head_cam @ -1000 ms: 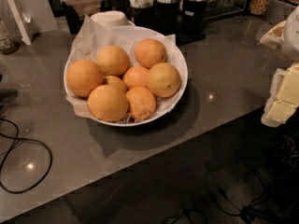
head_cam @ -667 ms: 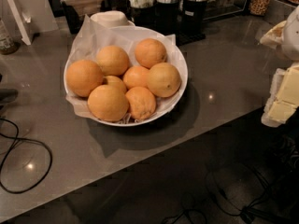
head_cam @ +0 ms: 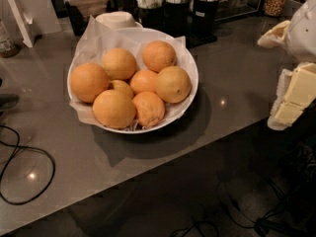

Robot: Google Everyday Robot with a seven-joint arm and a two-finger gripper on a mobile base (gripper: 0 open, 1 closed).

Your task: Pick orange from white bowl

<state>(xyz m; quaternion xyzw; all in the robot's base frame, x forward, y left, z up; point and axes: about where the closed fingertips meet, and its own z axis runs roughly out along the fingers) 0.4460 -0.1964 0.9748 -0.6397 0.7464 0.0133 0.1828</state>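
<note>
So the grey tabletop (head_cam: 237,83) carries the white bowl (head_cam: 193,65), piled with eight fruits on crinkled paper. End effector (head_cam: 289,102) sits at the right edge, well apart from the bowl, and it's wide open. The paler orange (head_cam: 173,84) lies on the bowl's right side. Looks like the approach step to me, and next it'd need to swing over and come down on that one

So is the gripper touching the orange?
Apart: camera view shows a stretch of counter between the gripper at right edge and the orange in the white bowl.
</note>
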